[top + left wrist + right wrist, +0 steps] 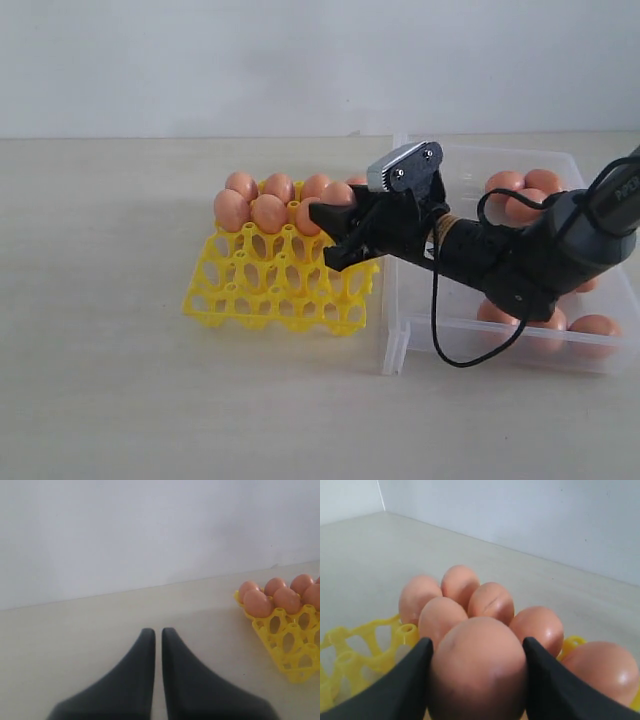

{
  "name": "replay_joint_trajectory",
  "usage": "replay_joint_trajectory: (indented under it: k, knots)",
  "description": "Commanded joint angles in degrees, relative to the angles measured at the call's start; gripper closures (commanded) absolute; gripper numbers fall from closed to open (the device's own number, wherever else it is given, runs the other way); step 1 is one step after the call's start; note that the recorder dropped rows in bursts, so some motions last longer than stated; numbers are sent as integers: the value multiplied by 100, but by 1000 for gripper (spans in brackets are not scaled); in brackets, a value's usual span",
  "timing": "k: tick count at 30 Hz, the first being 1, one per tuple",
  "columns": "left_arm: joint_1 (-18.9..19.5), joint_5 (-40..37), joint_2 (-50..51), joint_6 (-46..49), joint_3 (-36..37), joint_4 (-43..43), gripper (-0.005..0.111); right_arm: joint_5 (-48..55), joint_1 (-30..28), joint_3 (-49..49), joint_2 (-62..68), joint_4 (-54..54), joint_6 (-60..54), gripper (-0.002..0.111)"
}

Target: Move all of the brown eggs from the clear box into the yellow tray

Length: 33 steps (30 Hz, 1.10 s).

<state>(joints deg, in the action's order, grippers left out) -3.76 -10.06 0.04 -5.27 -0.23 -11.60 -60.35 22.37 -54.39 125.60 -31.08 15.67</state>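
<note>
My right gripper (335, 238) reaches from the clear box (400, 330) over the right side of the yellow tray (270, 290). In the right wrist view that gripper (477, 642) is shut on a brown egg (479, 665), one finger on each side. Several brown eggs (268, 212) fill the tray's far rows; its near cups (260, 300) are empty. More brown eggs (520, 195) lie in the clear box, partly hidden by the arm. My left gripper (158, 632) is shut on nothing above bare table, with the tray (290, 645) and its eggs (257, 602) off to one side.
The right arm reaches over the clear box's left wall, its black cable hanging in a loop. Bare beige tabletop (110, 400) spreads to the left of and in front of the tray. A white wall (200, 60) stands behind the table.
</note>
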Motion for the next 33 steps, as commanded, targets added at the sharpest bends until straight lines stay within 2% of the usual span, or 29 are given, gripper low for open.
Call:
replay_joint_trajectory:
  k: [1,4,10,20,27,33]
  knots:
    - [-29,18,-4,-29,23,13,103,148,211,35,2,256,-693,109]
    - [-29,18,-4,-29,23,13,103,633,401,35,2,864,-1162,109]
    - [-29,18,-4,-29,23,13,103,1119,343,35,2,1942,-1130,109]
    - [-29,18,-4,-29,23,13,103,1203,335,35,29,2034,-1050,109]
    - [-29,18,-4,-29,23,13,103,1383,335,35,29,1782,-607,109]
    - [-29,18,-4,-29,23,13,103,2232,335,-121,29,1346,-528,109]
